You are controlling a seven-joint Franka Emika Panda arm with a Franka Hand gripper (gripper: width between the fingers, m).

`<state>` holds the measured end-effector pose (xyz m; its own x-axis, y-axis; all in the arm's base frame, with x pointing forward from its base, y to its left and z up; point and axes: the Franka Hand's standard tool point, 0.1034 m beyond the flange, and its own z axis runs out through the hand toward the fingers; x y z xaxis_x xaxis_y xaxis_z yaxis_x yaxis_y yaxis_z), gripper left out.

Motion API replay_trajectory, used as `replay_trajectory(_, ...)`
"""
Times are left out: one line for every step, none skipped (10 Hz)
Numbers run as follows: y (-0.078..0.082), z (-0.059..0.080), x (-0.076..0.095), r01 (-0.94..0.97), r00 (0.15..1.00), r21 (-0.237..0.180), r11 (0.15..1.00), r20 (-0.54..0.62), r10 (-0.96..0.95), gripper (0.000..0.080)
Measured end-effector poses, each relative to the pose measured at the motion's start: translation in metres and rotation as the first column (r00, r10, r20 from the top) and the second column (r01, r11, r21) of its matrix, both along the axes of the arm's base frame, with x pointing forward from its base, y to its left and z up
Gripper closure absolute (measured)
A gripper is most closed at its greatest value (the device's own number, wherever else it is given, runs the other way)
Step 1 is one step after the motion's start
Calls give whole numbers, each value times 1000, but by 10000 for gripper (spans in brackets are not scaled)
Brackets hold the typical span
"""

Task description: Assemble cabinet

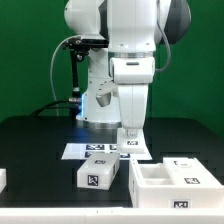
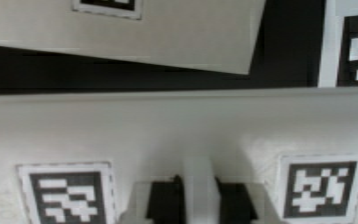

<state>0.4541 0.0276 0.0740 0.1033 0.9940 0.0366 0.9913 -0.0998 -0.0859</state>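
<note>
Low over the black bench [image 1: 40,140] hangs the tool [image 1: 130,137]; its spread cannot be told. Large white plastic cabinet [image 1: 160,185] sits at the front edge.

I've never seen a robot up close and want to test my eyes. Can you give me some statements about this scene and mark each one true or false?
1. The table is black. True.
2. The gripper holds the cabinet up in the air. False: the cabinet rests on the table at the exterior view's right, and the gripper is apart from it, low by the marker board.
3. The small white block carries a black-and-white tag. True.
4. The arm is red. False: it is white.
</note>
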Motion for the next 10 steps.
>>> replay_trajectory(4, -1, -2, -16, 1000, 12, 1000, 2, 16, 735)
replay_trajectory(13, -1, -2, -41, 999, 20, 999, 1, 41, 735)
replay_trajectory(19, 2, 3, -100, 995, 30, 994, 16, 100, 735)
replay_trajectory(16, 6, 9, -141, 989, 74, 987, 47, 138, 735)
replay_trajectory(5, 9, 12, -123, 991, 114, 986, 66, 116, 735)
replay_trajectory(-2, 6, 10, -107, 993, 122, 987, 59, 100, 735)
replay_trajectory(-4, 4, 9, -100, 994, 115, 988, 53, 95, 735)
replay_trajectory(-5, 3, 9, -101, 994, 110, 989, 51, 96, 735)
replay_trajectory(-5, 3, 9, -93, 995, 110, 990, 48, 88, 735)
replay_trajectory(3, 1, 8, -75, 997, 111, 991, 40, 71, 735)
